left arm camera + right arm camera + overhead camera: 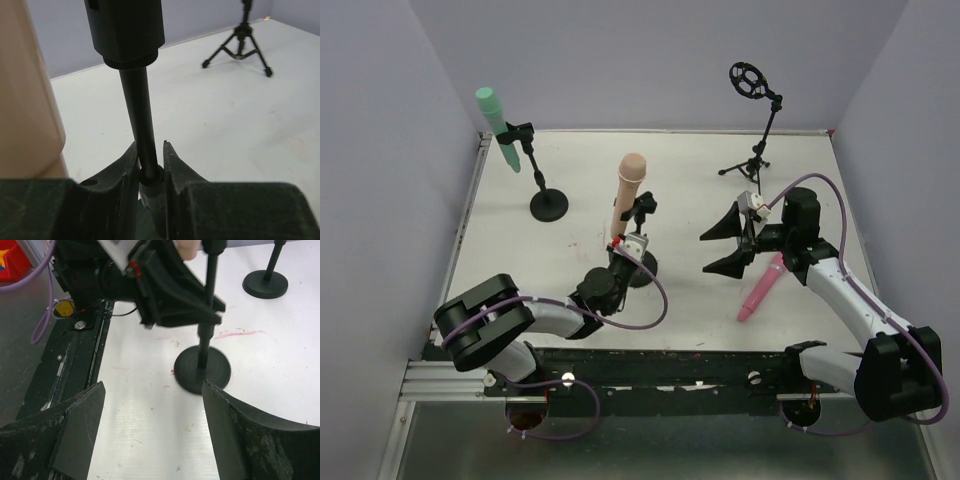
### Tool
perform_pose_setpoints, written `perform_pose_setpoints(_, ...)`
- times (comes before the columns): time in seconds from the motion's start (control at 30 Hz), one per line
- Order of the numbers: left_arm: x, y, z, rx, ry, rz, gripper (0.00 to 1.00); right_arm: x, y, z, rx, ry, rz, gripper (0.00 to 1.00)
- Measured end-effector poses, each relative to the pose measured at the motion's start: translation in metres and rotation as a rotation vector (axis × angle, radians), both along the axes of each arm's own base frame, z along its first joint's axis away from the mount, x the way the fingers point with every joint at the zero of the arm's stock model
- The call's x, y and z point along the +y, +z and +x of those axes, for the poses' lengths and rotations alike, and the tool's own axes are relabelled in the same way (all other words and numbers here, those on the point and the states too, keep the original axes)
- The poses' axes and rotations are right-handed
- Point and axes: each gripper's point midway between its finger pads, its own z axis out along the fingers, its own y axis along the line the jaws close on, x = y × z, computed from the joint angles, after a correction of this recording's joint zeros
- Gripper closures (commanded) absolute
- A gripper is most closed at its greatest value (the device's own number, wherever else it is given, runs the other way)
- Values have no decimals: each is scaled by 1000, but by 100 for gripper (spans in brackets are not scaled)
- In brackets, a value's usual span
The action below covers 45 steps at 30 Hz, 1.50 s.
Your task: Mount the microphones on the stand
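Note:
The peach microphone (pixel 628 188) stands upright in the clip of the middle stand (pixel 641 268); in the left wrist view it fills the left edge (pixel 25 100). My left gripper (pixel 620 256) (pixel 150 146) is shut on that stand's thin black pole (pixel 136 105), well above the base. The mint green microphone (pixel 491 116) sits clipped in the far-left stand (pixel 549 205). The pink microphone (pixel 762 288) lies flat on the table under my right arm. My right gripper (pixel 728 246) (pixel 154 386) is open with nothing between its fingers, right of the middle stand's base (pixel 202 369).
A black tripod stand (pixel 751 165) with a ring-shaped holder (pixel 750 80) stands at the back right, also seen in the left wrist view (pixel 240 45). Grey walls close the table on three sides. The black mounting rail (pixel 660 368) runs along the near edge.

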Motion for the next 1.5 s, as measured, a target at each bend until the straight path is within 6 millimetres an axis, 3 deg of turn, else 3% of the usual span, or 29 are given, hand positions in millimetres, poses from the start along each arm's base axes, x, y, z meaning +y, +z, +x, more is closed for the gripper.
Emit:
perform_pose_setpoints(0.33,103,7,98,-22,285,44,100,-1,0,1,-10,-3,0,13)
perform_pose_setpoints(0.5,126,18,138,-24,323,43,100,-2,0,3,-15,-9,-1,13)
perform_pose_setpoints(0.6,130,38,159,-51,305,12,100,-3,0,3,-15,-12,-1,13)
perform_pose_setpoints(0.7,135,42,173,-46,292,-5,100,-4,0,5,-15,-17,-1,13)
perform_pose_setpoints(0.97,139,33,185,8,261,-50,100,-7,-2,8,-6,-30,-3,12)
perform_pose_setpoints(1.5,131,31,183,46,227,-124,54,-14,-2,13,-4,-54,1,11)
